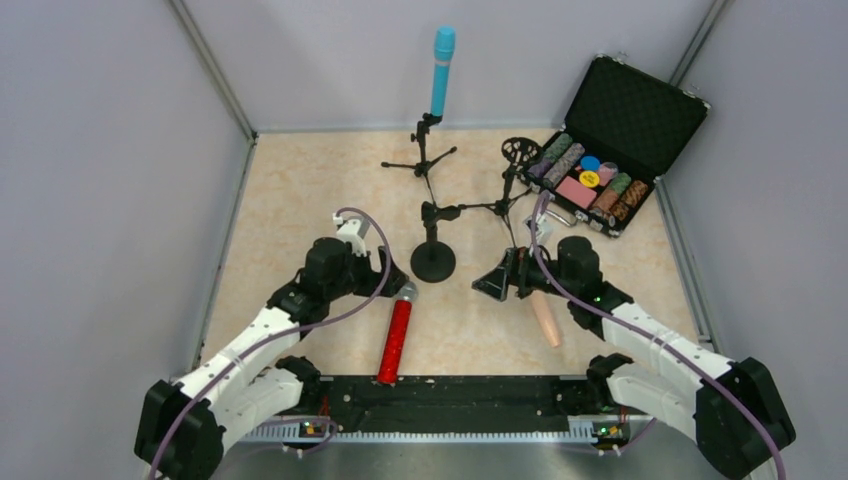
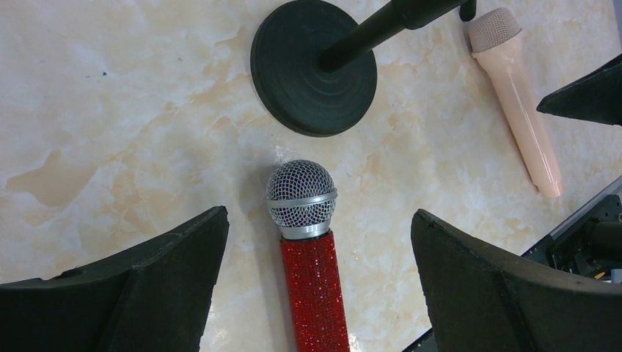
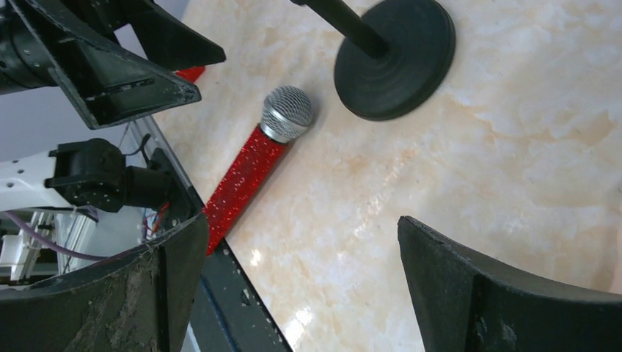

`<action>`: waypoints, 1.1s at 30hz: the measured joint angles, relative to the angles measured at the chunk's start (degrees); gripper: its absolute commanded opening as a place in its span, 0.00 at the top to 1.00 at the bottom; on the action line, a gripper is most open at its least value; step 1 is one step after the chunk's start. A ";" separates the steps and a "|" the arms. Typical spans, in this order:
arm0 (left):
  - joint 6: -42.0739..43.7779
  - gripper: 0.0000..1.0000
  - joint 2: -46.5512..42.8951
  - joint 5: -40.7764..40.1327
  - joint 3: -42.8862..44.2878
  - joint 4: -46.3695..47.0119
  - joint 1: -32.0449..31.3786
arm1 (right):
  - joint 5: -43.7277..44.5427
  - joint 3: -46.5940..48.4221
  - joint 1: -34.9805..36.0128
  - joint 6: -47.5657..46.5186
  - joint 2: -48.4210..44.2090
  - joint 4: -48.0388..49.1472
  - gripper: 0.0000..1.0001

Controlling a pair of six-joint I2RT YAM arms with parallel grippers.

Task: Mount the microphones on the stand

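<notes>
The glittery red microphone [image 1: 396,335] with a silver mesh head lies on the table, head toward the round black stand base [image 1: 433,261]. My left gripper [image 1: 393,278] is open, and in the left wrist view [image 2: 319,214] its jaws stand either side of the red microphone [image 2: 314,279] without touching it. The pale peach microphone [image 1: 546,318] lies flat under my right arm and also shows in the left wrist view [image 2: 518,99]. My right gripper [image 1: 495,284] is open and empty over bare table [image 3: 301,222]. The teal-blue microphone [image 1: 441,70] stands upright in a tripod stand [image 1: 423,152].
An open black case [image 1: 612,140] of poker chips sits at the back right. A stand with a round mesh ring [image 1: 519,150] rises beside it, with one tripod leg reaching toward the round-base stand. The black base rail [image 1: 440,392] runs along the near edge.
</notes>
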 measured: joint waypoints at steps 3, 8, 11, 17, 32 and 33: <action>-0.85 0.01 2.38 0.33 0.00 0.42 0.00 | 1.33 2.10 0.00 -0.55 0.00 -6.23 0.03; -1.84 0.01 7.21 0.90 1.97 -0.59 0.00 | 3.23 4.90 0.00 -1.49 -0.04 -10.64 0.02; -4.35 0.01 8.68 -0.39 3.21 -0.17 0.00 | 5.62 6.75 -0.02 -2.78 0.17 -16.24 0.02; -6.67 0.01 9.73 -6.60 7.19 -2.91 0.00 | 10.43 13.57 -0.02 -5.97 1.79 -25.92 0.02; -1.20 0.04 8.85 -23.82 14.34 -9.27 0.00 | 32.57 27.58 -0.07 -14.71 13.40 -46.03 0.01; -0.57 0.04 8.63 -24.41 14.84 -9.25 0.00 | 33.75 27.89 -0.07 -15.08 14.71 -46.88 0.01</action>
